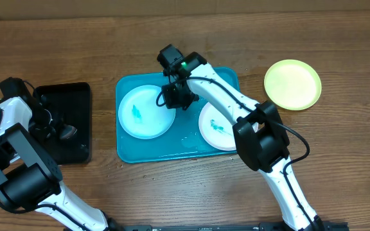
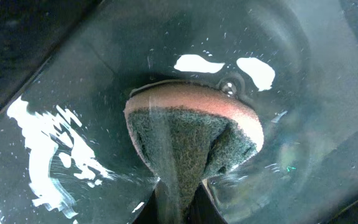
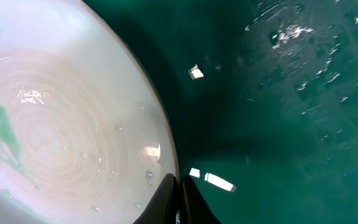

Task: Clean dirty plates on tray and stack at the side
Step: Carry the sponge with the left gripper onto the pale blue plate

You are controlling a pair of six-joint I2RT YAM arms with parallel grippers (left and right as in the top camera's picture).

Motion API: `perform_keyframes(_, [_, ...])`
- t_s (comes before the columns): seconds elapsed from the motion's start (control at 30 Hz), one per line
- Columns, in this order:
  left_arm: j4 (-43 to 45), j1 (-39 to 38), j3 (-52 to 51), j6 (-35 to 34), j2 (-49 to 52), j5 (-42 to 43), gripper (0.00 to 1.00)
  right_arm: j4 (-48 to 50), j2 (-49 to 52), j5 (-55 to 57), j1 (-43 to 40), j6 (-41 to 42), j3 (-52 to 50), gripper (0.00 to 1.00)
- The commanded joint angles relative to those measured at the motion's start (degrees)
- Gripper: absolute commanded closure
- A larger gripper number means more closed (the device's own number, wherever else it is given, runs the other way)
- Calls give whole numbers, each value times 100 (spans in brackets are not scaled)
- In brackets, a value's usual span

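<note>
The turquoise tray [image 1: 128, 153] holds two plates. The light blue plate [image 1: 145, 112] lies on its left, with a teal smear at centre. The white plate [image 1: 216, 128] lies on its right, also smeared. The yellow-green plate [image 1: 293, 84] lies on the table to the right of the tray. My right gripper [image 1: 175, 97] is shut on the right rim of the light blue plate [image 3: 73, 124], fingertips pinching its edge [image 3: 178, 186] over the tray floor [image 3: 278, 112]. My left gripper [image 1: 55, 128] is shut on a sponge [image 2: 191, 137], pink-edged with a green scouring face, held down in wet.
A black rectangular tray [image 1: 76, 96] stands at the left of the table, wet inside [image 2: 61, 124], with my left gripper and sponge in it. Water drops lie on the turquoise tray floor between the plates. The right arm reaches over the white plate.
</note>
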Motion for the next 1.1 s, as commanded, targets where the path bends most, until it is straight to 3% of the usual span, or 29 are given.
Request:
perform_keyframes(0.0, [-291,-22,402,216,-127,129,96,-42,50,232,85,-35,63,96])
perform_keyframes(0.13, [-839,-24,1069,723,-629,1123,96,-83,50,361,90,17,63,96])
perform_keyframes(0.33, [-1102,-179,1261,780,-1342,2127,96,-31,50,503,90,48,63,96])
perform_keyframes(0.6, [-1357,-1250,870,780,-1272,2168,96,181,50,503,90,376,63,96])
perform_keyframes(0.83, [-468,-2544,210,575,-861,2127,96,192,50,503,90,479,63,96])
perform_keyframes(1.07, [275,-3252,-22,286,-391,1958,96,131,50,505,90,479,63,96])
